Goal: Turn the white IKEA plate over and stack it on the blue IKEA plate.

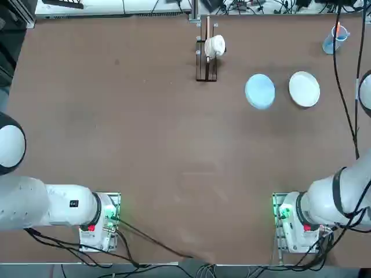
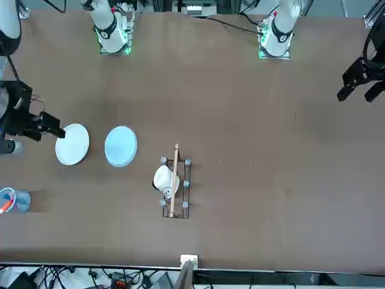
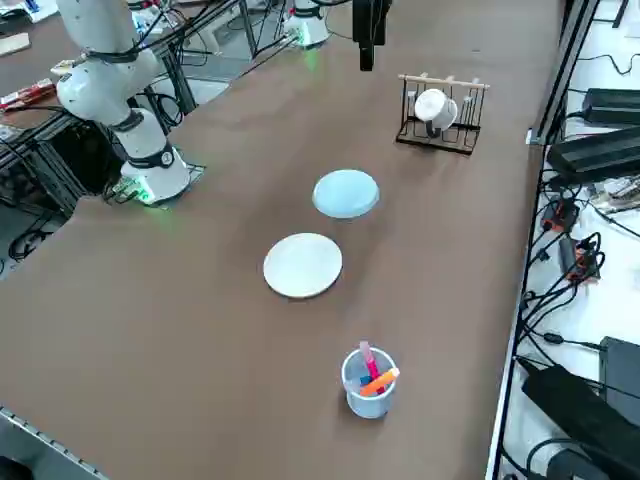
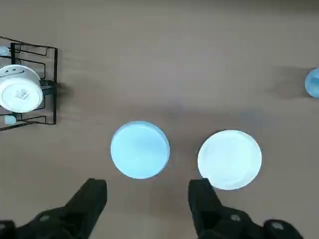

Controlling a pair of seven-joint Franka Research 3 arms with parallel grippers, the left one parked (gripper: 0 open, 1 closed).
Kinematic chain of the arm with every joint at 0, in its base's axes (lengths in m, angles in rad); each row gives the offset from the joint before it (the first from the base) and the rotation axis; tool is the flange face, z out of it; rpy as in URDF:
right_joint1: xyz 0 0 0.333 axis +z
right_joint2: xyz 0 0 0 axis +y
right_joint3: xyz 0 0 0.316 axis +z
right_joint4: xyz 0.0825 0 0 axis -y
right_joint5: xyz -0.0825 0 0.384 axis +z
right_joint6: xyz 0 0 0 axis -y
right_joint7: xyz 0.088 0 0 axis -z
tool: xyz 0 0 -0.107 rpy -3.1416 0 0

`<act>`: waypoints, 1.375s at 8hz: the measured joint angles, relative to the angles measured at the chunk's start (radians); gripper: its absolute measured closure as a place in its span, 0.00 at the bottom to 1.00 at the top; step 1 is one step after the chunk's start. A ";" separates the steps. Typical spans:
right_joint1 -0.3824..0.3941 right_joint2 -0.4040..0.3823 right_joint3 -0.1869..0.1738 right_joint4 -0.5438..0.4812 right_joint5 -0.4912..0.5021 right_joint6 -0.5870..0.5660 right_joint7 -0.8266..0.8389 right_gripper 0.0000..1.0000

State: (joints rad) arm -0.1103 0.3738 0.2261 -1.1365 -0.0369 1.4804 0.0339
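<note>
Black fingers of my right gripper (image 4: 148,184) stand nearest the wrist camera, spread wide with nothing between them. I'm taking the blue IKEA plate (image 1: 259,91) as my landmark. The white IKEA plate (image 1: 304,88) lies flat on the table (image 1: 174,133), just to the right of it with a narrow gap between the rims. Neither plate is on the other, and I can't tell for certain which face of the white one is up.

I judge this to be the approach: no grip, no flip, no stack. Next I'd line the open fingers up with the white plate's rim on the side away from the blue plate, go down low, and pinch the edge firmly enough to lift and roll it. The rim is shallow, so a high pinch could slip, and a careless descent could shove it into the blue plate. Once it's over, I'd set it down centred on the blue plate.

Well past the blue plate's right side, beyond the white one, stands a translucent blue cup with markers (image 3: 370,398); I want the wrist kept clear of it. The wire rack (image 3: 440,138) with its white cup (image 3: 436,107) sits off to the blue plate's far left, clear of the turning space.
</note>
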 joint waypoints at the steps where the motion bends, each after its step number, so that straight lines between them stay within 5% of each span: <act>1: 0.000 0.000 0.000 0.000 -0.013 -0.001 0.000 0.00; 5: 0.004 0.002 0.000 -0.014 -0.041 -0.007 -0.001 0.00; 8: -0.009 0.014 -0.005 -0.126 -0.054 0.006 0.001 0.00; 11: -0.088 0.008 -0.011 -0.439 -0.062 0.336 -0.003 0.00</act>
State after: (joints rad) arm -0.1983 0.3821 0.2148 -1.5754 -0.0984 1.8168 0.0307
